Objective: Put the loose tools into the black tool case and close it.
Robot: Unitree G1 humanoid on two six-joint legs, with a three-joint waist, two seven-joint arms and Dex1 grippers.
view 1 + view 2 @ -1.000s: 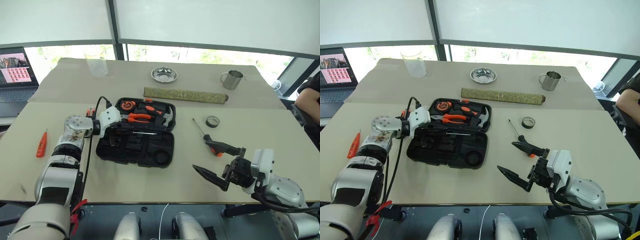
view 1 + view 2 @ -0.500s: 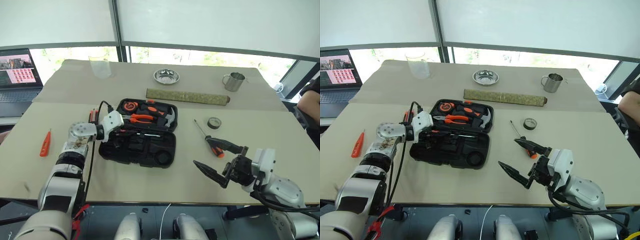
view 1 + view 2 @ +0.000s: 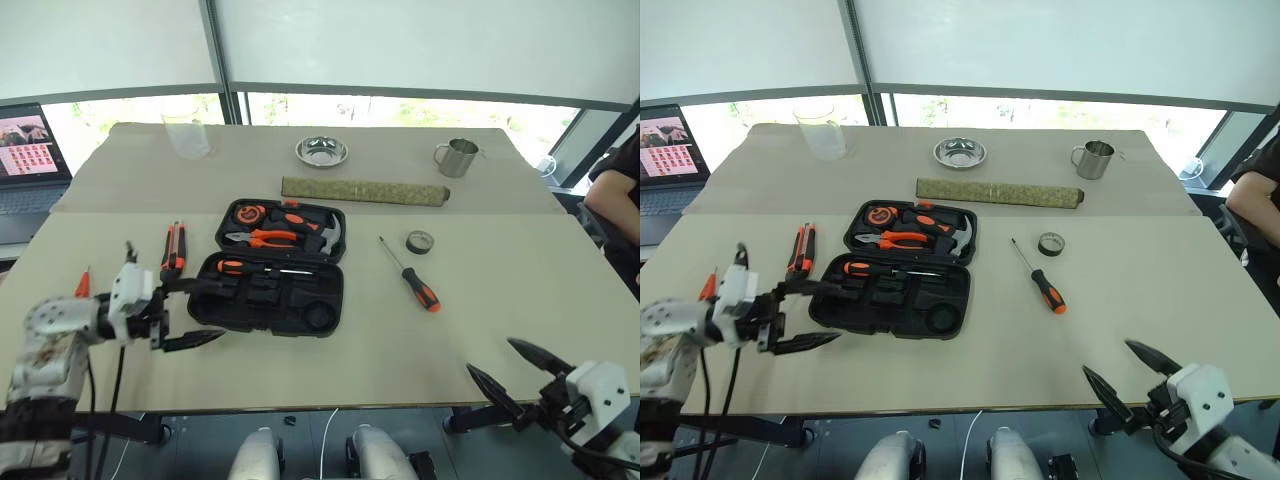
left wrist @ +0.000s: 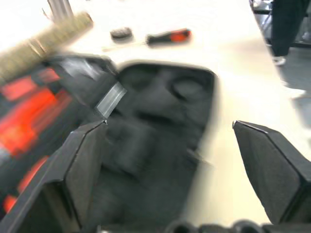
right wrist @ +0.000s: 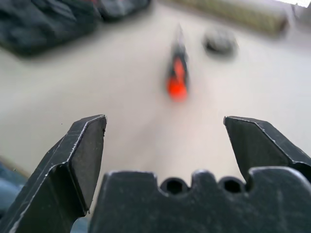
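Observation:
The black tool case lies open mid-table, with pliers, a hammer and a tape measure in its far half. One orange-and-black screwdriver rests in its near half. A second screwdriver lies on the table to the right of the case, and a small dark tape roll sits just beyond it. The utility knife lies left of the case. The small orange tester peeks out behind my left arm. My left gripper is open and empty at the case's near left corner. My right gripper is open and empty at the table's front right edge.
Along the far side stand a laptop, a clear cup, a metal bowl, a metal mug and a long rolled mat. A person sits at the right edge.
My left gripper opened, left a screwdriver in the case's near half and drew back toward the front left. My right gripper pulled back and to the right, to the table's edge.

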